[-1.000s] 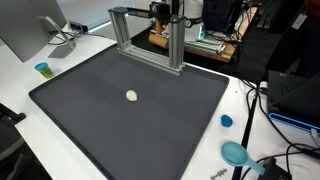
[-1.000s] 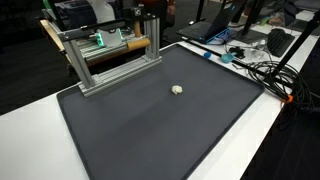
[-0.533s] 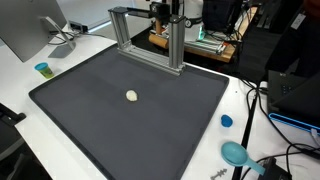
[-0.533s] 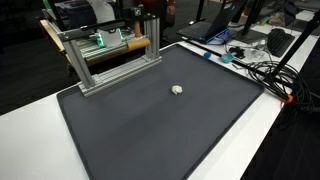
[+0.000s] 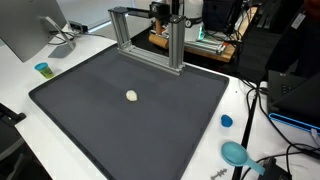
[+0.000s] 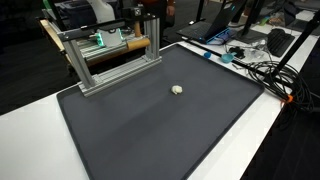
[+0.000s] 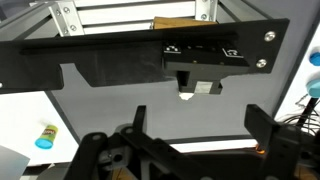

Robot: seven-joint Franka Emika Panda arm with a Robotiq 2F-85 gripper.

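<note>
A small white object [image 5: 132, 96] lies alone near the middle of the dark grey mat [image 5: 90, 120]; it also shows in the other exterior view [image 6: 177, 89] and, small, in the wrist view [image 7: 186, 97]. My gripper [image 7: 200, 112] is open and empty, its two dark fingers spread wide at the bottom of the wrist view. It hangs well above and back from the object, behind the metal frame [image 5: 150, 40]. I cannot make out the gripper clearly in either exterior view.
The aluminium frame [image 6: 110, 55] stands at the mat's far edge. A small yellow-green cup with a blue lid [image 5: 42, 69], a blue cap [image 5: 226, 121] and a teal object [image 5: 236, 153] sit on the white table. A monitor [image 5: 25, 30] and cables [image 6: 255, 65] lie off the mat.
</note>
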